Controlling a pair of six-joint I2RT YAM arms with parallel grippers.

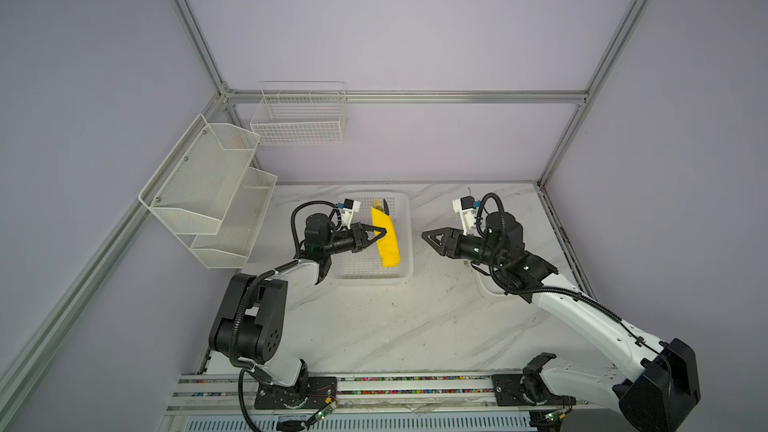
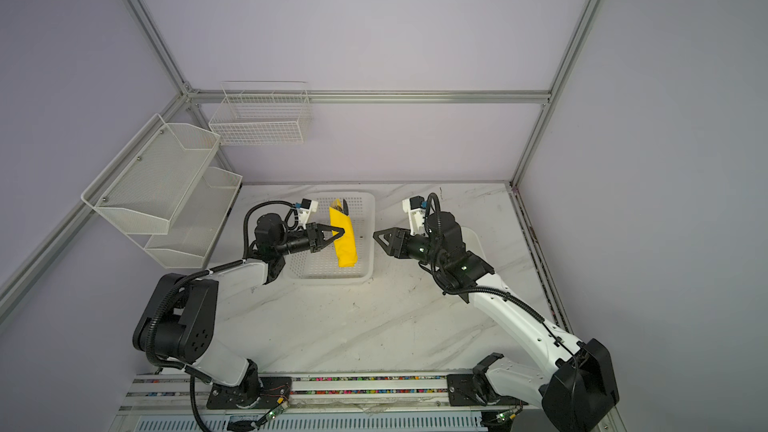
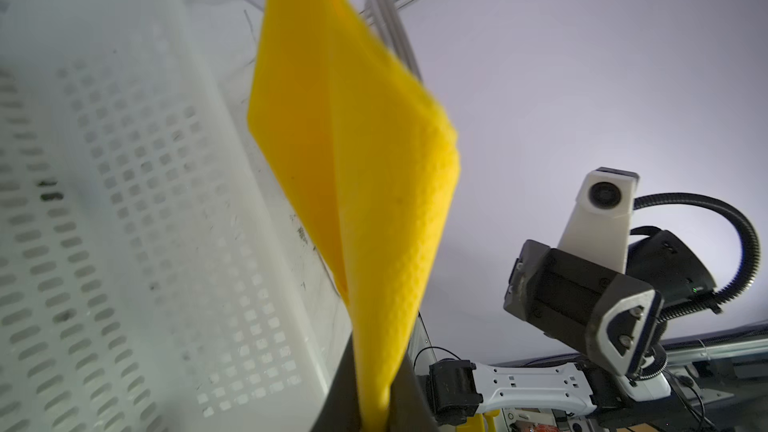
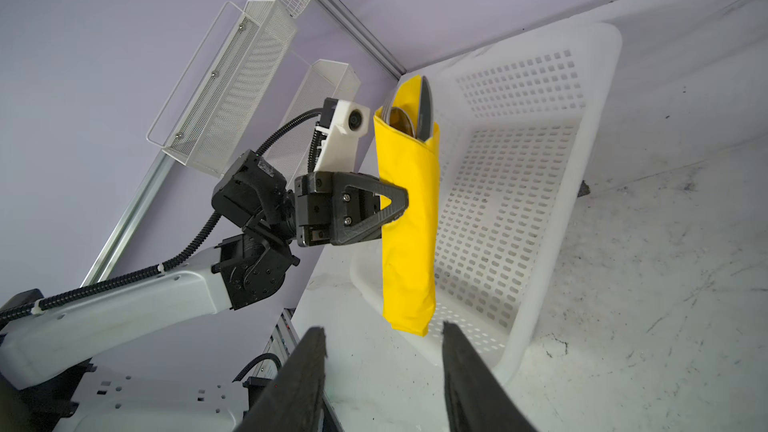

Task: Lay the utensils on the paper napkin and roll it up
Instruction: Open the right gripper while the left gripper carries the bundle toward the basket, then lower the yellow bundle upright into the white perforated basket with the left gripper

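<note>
Mounting rail [image 1: 374, 384]: running along the bench's front edge and carrying both arm bases.
Mesh shelf [image 1: 208, 189] and wire basket [image 1: 299, 118]: hanging on the walls beyond the bench's back-left corner, both looking empty.
Left gripper [image 1: 383, 232]: reaching in from the left and pinching tight on the paper napkin [image 1: 388, 243] at about mid-length of its long side, probably to keep the wrap from springing open.
Paper napkin: hanging as a rolled yellow tube over the perforated basket [image 1: 357, 261], running front to back. It is seemingly staying clear of the basket floor, though I cannot rule out contact at the near end.
Utensils [image 4: 419, 118]: poking out of the tube's far open end, with the knife blade, spoon bowl and fork tines showing and everything else lying wrapped.
Perforated basket: standing at the bench's back edge, left of middle, directly under the roll.
Right gripper [image 4: 382, 351]: hovering just right of the basket's right rim and pointing at the roll, its jaws standing apart with nothing between them.
White plastic tray [image 1: 486, 288]: lying toward the bench's right edge, mostly hiding under the right arm.
Progress: rolling is looking finished.
</note>
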